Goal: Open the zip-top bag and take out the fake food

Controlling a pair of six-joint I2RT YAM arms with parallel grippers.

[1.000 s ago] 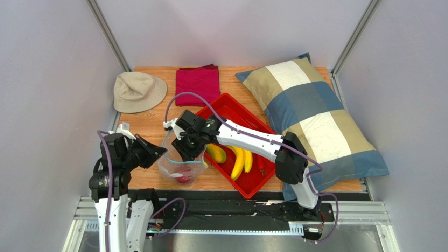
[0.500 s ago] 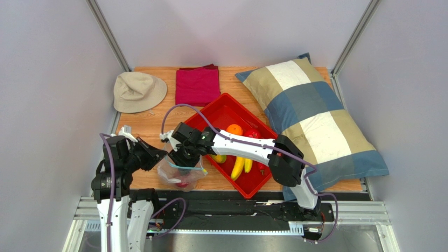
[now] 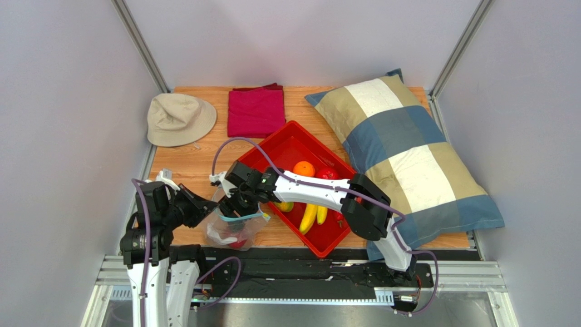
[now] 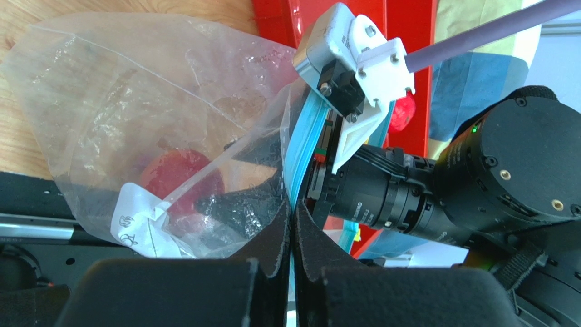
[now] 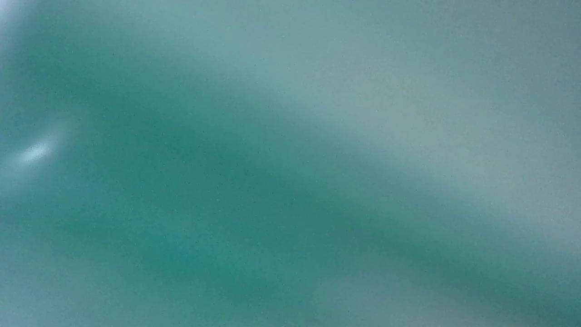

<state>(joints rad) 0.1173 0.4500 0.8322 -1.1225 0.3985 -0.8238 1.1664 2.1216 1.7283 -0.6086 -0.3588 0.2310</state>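
While pinching the teal strip of the zip-top bag at near left with the left gripper, jaws clamped tight, holding the mouth agape. Reaching in with the right gripper, its jaws over half open, cannot tell if they are moving, lens all teal. Yet to come out: red apple. Already in the red tray, right: orange, banana bunch, mango.

Your left gripper, low at the left of the overhead frame, pinches its fingers tight on the zip-top bag. Your right arm stretches leftward across centre, with the right gripper tipped down just beside the left. Its finger spread is past halfway; whether it is changing can't be read.
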